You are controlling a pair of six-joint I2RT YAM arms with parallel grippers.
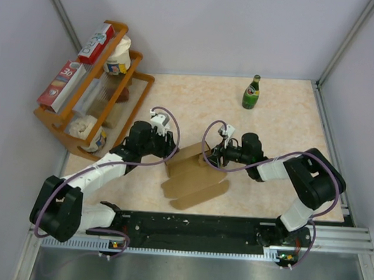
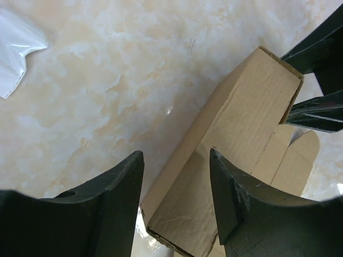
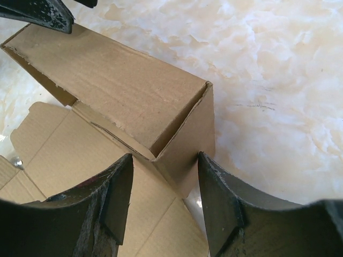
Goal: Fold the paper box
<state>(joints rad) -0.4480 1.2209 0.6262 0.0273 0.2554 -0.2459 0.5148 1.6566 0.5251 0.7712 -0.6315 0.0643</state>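
Observation:
The brown paper box (image 1: 194,175) lies on the marble table between my arms, with one long wall folded upright and its flaps spread flat toward the near edge. My left gripper (image 1: 170,155) is open at the box's left end. In the left wrist view its jaws (image 2: 177,160) straddle the raised wall (image 2: 236,134). My right gripper (image 1: 210,159) is open at the right end. In the right wrist view its jaws (image 3: 165,160) straddle the wall's corner (image 3: 182,144). Neither gripper visibly clamps the cardboard. No white label is in view.
A wooden rack (image 1: 140,80) at the left holds red-and-white cartons (image 1: 96,42) and cups. A green bottle (image 1: 251,93) stands at the far right. A white plastic piece (image 2: 13,48) lies left of the box. A black rail (image 1: 194,229) runs along the near edge.

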